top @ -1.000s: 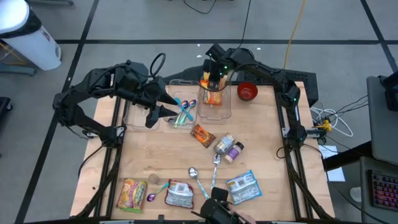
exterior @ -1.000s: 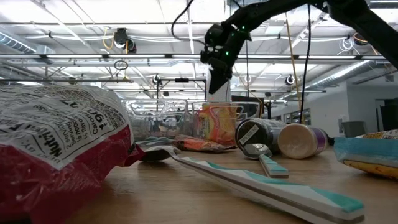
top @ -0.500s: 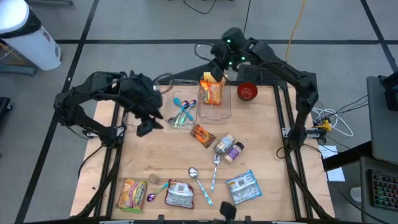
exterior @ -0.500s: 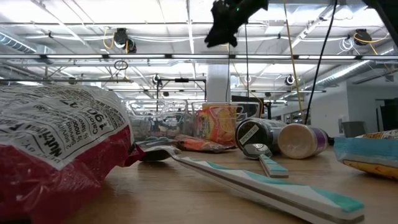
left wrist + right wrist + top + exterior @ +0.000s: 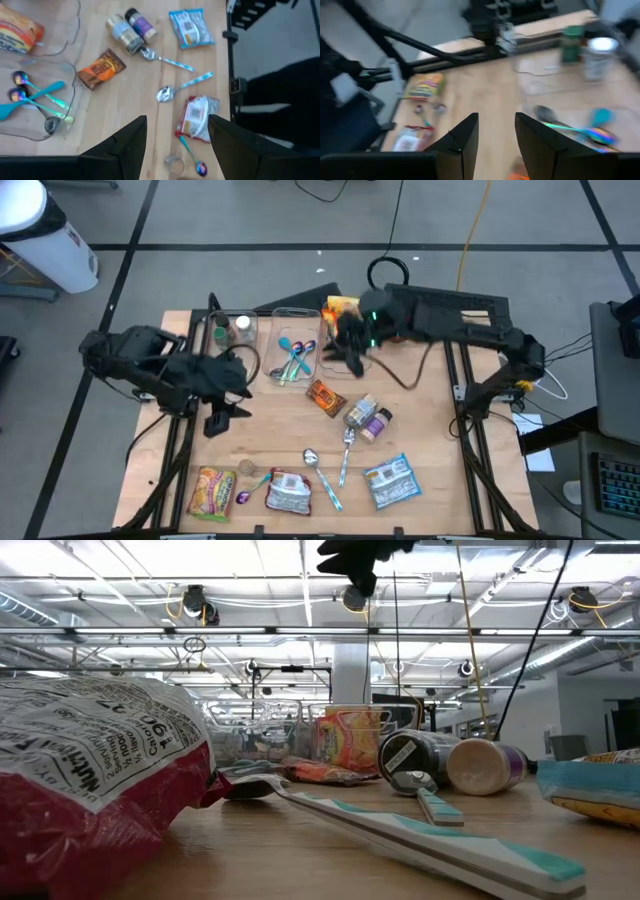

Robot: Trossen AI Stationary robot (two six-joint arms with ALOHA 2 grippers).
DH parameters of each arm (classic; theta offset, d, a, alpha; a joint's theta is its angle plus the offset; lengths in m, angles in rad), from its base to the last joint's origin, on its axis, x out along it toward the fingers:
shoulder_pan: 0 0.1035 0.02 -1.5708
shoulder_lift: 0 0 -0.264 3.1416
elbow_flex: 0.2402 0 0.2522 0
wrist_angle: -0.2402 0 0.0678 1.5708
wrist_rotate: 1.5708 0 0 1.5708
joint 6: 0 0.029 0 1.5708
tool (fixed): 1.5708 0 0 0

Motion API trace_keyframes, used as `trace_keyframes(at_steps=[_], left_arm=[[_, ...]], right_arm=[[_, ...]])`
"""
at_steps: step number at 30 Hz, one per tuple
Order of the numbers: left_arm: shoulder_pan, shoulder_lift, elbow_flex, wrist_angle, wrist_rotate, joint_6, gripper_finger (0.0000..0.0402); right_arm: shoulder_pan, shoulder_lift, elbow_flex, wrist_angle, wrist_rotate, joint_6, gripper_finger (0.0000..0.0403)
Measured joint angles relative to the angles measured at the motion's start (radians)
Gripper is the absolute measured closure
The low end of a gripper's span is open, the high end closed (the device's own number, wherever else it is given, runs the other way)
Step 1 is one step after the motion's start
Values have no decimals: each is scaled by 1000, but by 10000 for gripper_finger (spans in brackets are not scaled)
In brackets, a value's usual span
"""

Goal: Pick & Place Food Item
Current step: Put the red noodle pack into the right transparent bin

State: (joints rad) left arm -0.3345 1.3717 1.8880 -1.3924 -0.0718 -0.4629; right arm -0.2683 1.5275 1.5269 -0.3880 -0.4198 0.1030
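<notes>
An orange snack bag (image 5: 338,307) stands upright in a clear container (image 5: 76,20) at the table's far middle; the low view shows the bag (image 5: 350,738) too. My right gripper (image 5: 345,350) hovers open high over that container, pointing toward the table's left; it shows at the top of the low view (image 5: 355,560) with nothing between its fingers (image 5: 496,120). My left gripper (image 5: 224,420) hangs open over bare table left of centre, holding nothing (image 5: 177,125). A brown-orange packet (image 5: 325,397) lies flat at the table's middle.
A clear tray with coloured spoons (image 5: 295,358) sits beside the bag. Two jars (image 5: 367,418) lie on their sides at the centre. Loose spoons (image 5: 345,442), a blue-white packet (image 5: 390,480), a red-white packet (image 5: 288,492) and a yellow packet (image 5: 212,490) lie near the front edge. Spice jars (image 5: 230,328) stand far left.
My right gripper has risen from just above the orange bag, swung out past the far edge, then come back over the container, tipping toward level. The bag has stayed in the container. My left gripper has moved from the spoon tray toward the table's near left.
</notes>
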Motion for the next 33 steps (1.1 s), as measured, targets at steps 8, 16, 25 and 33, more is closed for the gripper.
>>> trace_keyframes(at_steps=[8, 16, 25, 33], left_arm=[[-110, -74, -251, 230, -41, -168, 183], [-154, -103, -475, 524, -126, -364, 183], [-161, -34, -671, 1237, -178, -403, 183], [-154, 109, -684, 1536, -190, -444, 183]], right_arm=[[116, -102, -402, 608, -1, 238, 280], [175, -136, -567, 964, -5, 505, 271], [344, -136, -597, 1024, -193, 696, 230], [529, -136, -597, 925, -176, 585, 224]])
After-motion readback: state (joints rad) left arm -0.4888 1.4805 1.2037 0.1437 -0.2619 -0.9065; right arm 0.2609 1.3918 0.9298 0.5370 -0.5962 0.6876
